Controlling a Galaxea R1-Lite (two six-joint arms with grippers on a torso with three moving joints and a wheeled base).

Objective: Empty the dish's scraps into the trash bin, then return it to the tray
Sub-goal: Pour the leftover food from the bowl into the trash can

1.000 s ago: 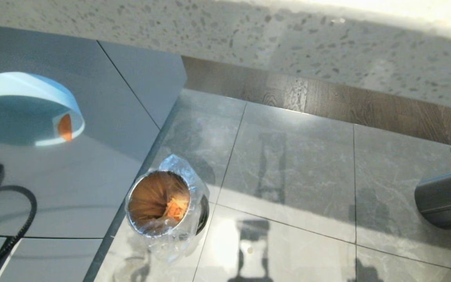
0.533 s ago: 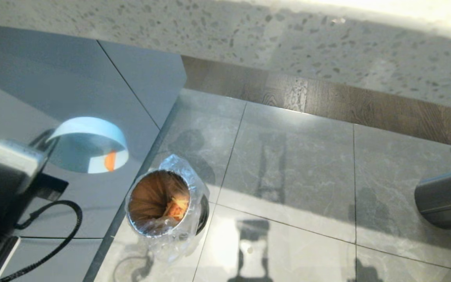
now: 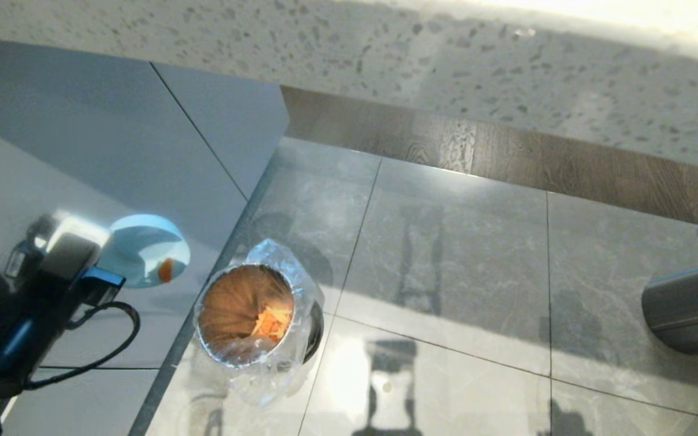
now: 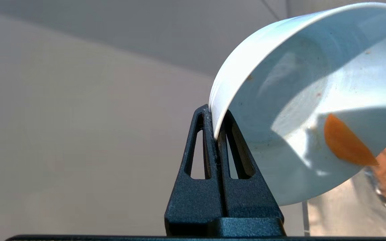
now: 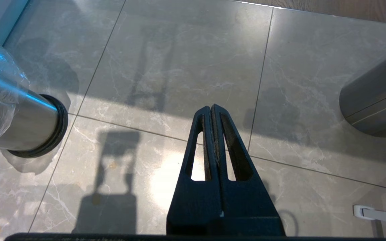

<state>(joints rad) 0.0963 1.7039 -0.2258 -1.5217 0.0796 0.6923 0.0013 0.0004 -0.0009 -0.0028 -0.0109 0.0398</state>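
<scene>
Light-blue bowl (image 3: pixel 146 247) hangs tilted on the left of the head view, in front of the grey cabinet panels, with the metal trash bin (image 3: pixel 246 315) on the floor just right of it and nearer. The left gripper (image 4: pixel 217 134) pinches the bowl's rim between its closed fingers, so the whole dish is carried by one thin edge. One orange chunk (image 4: pixel 345 142) clings to the pale inside wall near the low lip; the bin's lined mouth already holds orange and yellowish scraps (image 3: pixel 271 321).

Judging from this, the bowl is still being brought to the bin and the chunk has yet to be tipped in. The chief risk is that the last chunk, if shaken loose here, drops onto the floor tiles (image 3: pixel 446 242) rather than into the bin, since the bowl's lip does not look to be over the opening. A rim-only pinch could also let the bowl swivel or slip if the arm jerks. The crinkly liner (image 3: pixel 300 290) stands proud of the bin and could be snagged by the bowl.

The right gripper (image 5: pixel 213 110), fingers pressed together and holding nothing, hangs idle over the floor.
</scene>
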